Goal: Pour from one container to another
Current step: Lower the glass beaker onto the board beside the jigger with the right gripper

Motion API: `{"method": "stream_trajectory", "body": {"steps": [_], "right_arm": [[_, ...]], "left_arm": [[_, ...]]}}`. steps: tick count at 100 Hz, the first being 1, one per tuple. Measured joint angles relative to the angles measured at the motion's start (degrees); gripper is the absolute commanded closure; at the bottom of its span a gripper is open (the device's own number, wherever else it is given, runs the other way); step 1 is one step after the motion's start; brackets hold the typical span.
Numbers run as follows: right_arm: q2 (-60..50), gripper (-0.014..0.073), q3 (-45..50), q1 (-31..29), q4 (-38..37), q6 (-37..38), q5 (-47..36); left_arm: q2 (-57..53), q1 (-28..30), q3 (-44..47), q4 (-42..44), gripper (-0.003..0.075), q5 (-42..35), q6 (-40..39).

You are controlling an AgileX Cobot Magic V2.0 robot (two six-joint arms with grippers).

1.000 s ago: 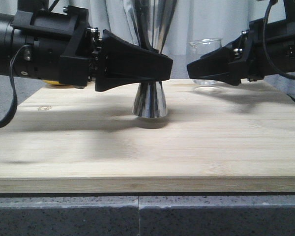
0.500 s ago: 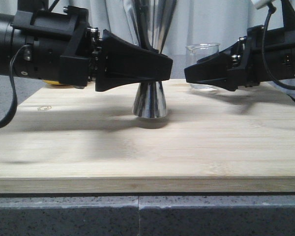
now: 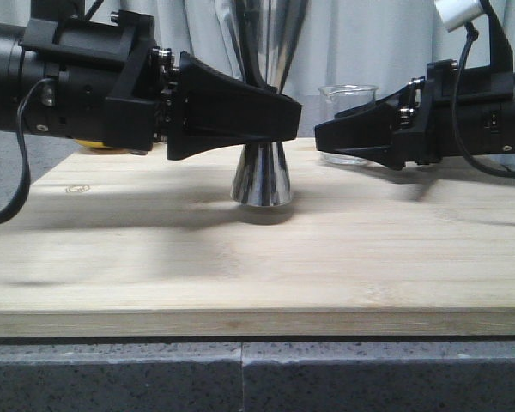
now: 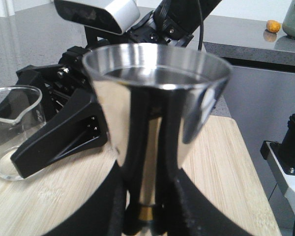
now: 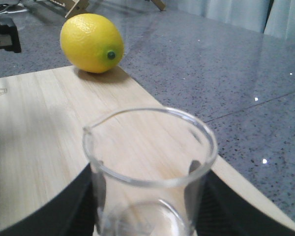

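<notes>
The left gripper (image 3: 279,116) is closed round the waist of the jigger (image 3: 262,176), which stands on the board (image 3: 240,257) near its middle. In the left wrist view both fingers (image 4: 174,196) press the narrow stem just above the gold band.

The right gripper (image 3: 326,137) reaches in from the right, its fingers either side of the beaker (image 3: 348,99) at the far right of the board. In the right wrist view the glass sits between the dark fingers (image 5: 76,196); I cannot tell whether they grip it yet or whether it is off the board.

Risks, as I judge them: the beaker is smooth and thin, so a loose or off-centre pinch could let it twist or slip on tilting. The jigger's mouth is narrow, so a spout turned the wrong way could spill onto the board. The two grippers are near each other and could knock together.

Compared with a second ago, the right arm and beaker have shifted left toward the jigger. The left arm and jigger are unchanged.

A lemon (image 5: 92,43) lies on the board at its far left corner.
</notes>
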Motion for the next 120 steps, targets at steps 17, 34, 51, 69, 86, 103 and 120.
{"method": "stream_trajectory", "body": {"steps": [17,34,51,69,86,103,120], "right_arm": [[0.28,0.0407,0.00,0.00,0.15,-0.49,-0.48],[0.28,0.0407,0.00,0.00,0.15,-0.63,-0.48],[0.28,0.0406,0.00,0.00,0.15,-0.76,-0.48],[0.28,0.0356,0.00,0.00,0.15,-0.76,-0.48],[0.28,0.0265,0.00,0.00,0.15,-0.76,-0.48],[0.28,0.0246,0.00,0.00,0.15,-0.76,-0.27],[0.28,0.0189,0.00,0.00,0.25,-0.76,0.55]], "left_arm": [[0.00,0.00,0.00,0.00,0.0739,0.00,0.00],[0.00,0.00,0.00,0.00,0.0739,0.00,0.00],[0.00,0.00,0.00,0.00,0.0739,0.00,0.00],[0.00,0.00,0.00,0.00,0.0739,0.00,0.00],[0.00,0.00,0.00,0.00,0.0739,0.00,0.00],[0.00,0.00,0.00,0.00,0.0739,0.00,0.00],[0.00,0.00,0.00,0.00,0.0739,0.00,0.00]]}}
